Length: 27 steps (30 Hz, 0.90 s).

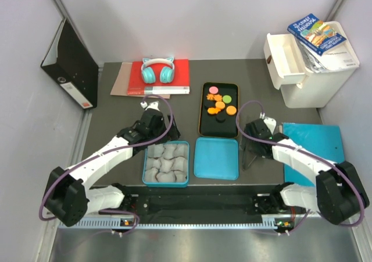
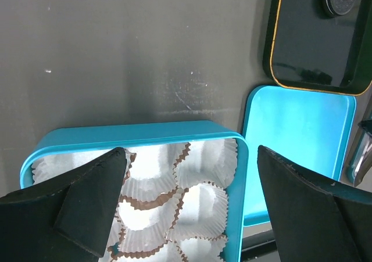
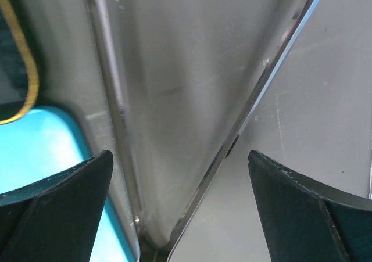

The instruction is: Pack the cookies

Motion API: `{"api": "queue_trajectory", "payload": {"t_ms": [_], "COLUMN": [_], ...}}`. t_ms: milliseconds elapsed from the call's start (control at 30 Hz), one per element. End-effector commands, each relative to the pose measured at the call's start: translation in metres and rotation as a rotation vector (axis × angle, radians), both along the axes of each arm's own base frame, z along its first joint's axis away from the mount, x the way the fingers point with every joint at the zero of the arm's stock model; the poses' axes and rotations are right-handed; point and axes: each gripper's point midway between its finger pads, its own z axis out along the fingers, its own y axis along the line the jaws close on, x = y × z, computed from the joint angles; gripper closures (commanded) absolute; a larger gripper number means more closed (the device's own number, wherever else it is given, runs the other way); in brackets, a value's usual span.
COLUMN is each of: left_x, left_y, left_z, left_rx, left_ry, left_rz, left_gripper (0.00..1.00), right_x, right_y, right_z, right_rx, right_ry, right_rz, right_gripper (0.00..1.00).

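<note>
The right gripper's fingers stood wide apart with nothing held. Between them, lower down on the table, lay a pair of metal tongs, its two arms meeting in a V at the near end. The left gripper was also fully open and empty, hovering over the far rim of the blue tin. The white paper cups in that tin looked unfilled. The tin's lid lay just beside it on the right. The cookies were all on the black tray beyond the lid, none of them packed.

The step in hand looked like fetching the tongs. The next move would probably call for the right fingers to drop and close across both arms of the tongs, gently enough that the tongs could still open over a cookie.
</note>
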Motion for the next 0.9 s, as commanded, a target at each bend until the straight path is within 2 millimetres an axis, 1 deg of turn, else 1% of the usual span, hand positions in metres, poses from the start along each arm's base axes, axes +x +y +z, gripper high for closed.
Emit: {"api": "queue_trajectory", "payload": {"t_ms": [0, 33, 167, 233, 267, 333, 367, 433, 467, 533, 567, 633, 667, 700, 733, 800, 833, 867], "left_x": [0.002, 0.002, 0.001, 0.001, 0.001, 0.000, 0.000, -0.001, -0.001, -0.002, -0.002, -0.003, -0.003, -0.003, -0.003, -0.003, -0.003, -0.003], "left_y": [-0.001, -0.001, -0.003, -0.003, -0.002, -0.002, -0.002, -0.001, 0.000, -0.001, 0.000, 0.000, 0.000, 0.000, 0.000, 0.000, 0.000, 0.000], "left_z": [-0.002, -0.002, -0.007, -0.008, -0.010, -0.012, -0.013, -0.015, -0.015, -0.016, -0.017, -0.018, -0.017, -0.017, -0.019, -0.018, -0.019, -0.020], "left_rx": [-0.010, -0.010, -0.008, -0.008, -0.004, 0.000, 0.004, 0.007, 0.010, 0.008, 0.008, 0.009, 0.009, 0.009, 0.011, 0.008, 0.009, 0.010], "left_ry": [-0.007, -0.005, 0.011, 0.015, 0.020, 0.027, 0.028, 0.033, 0.033, 0.036, 0.038, 0.041, 0.041, 0.040, 0.043, 0.045, 0.046, 0.049], "left_rz": [0.008, 0.011, 0.008, 0.008, 0.009, 0.006, 0.007, 0.009, 0.009, 0.008, 0.009, 0.009, 0.009, 0.011, 0.011, 0.012, 0.012, 0.015], "left_gripper": [0.02, 0.02, 0.02, 0.02, 0.02, 0.02, 0.02, 0.02, 0.02, 0.02, 0.02, 0.02, 0.02, 0.02, 0.02, 0.02, 0.02, 0.02], "right_x": [0.014, 0.015, 0.012, 0.011, 0.011, 0.013, 0.011, 0.012, 0.011, 0.012, 0.011, 0.012, 0.012, 0.012, 0.014, 0.013, 0.015, 0.015], "right_y": [0.003, 0.003, 0.004, 0.005, 0.006, 0.010, 0.011, 0.014, 0.013, 0.013, 0.011, 0.010, 0.006, 0.005, 0.005, 0.000, -0.002, -0.004], "right_z": [0.004, 0.004, -0.007, -0.011, -0.013, -0.014, -0.015, -0.016, -0.017, -0.015, -0.015, -0.010, -0.007, -0.005, 0.003, 0.011, 0.021, 0.025], "right_rx": [-0.021, -0.023, -0.042, -0.044, -0.043, -0.026, -0.015, -0.001, 0.001, 0.001, -0.007, -0.010, -0.022, -0.025, -0.022, -0.040, -0.035, -0.040], "right_ry": [-0.011, -0.005, 0.060, 0.083, 0.092, 0.090, 0.096, 0.092, 0.094, 0.088, 0.089, 0.069, 0.059, 0.053, 0.028, 0.013, -0.021, -0.034], "right_rz": [-0.039, -0.044, -0.048, -0.046, -0.045, -0.039, -0.038, -0.040, -0.042, -0.046, -0.049, -0.053, -0.061, -0.063, -0.066, -0.067, -0.067, -0.068], "right_gripper": [0.01, 0.01, 0.01, 0.03, 0.09, 0.14, 0.20, 0.25, 0.29, 0.35, 0.40, 0.48, 0.54, 0.54, 0.55, 0.54, 0.54, 0.54]}}
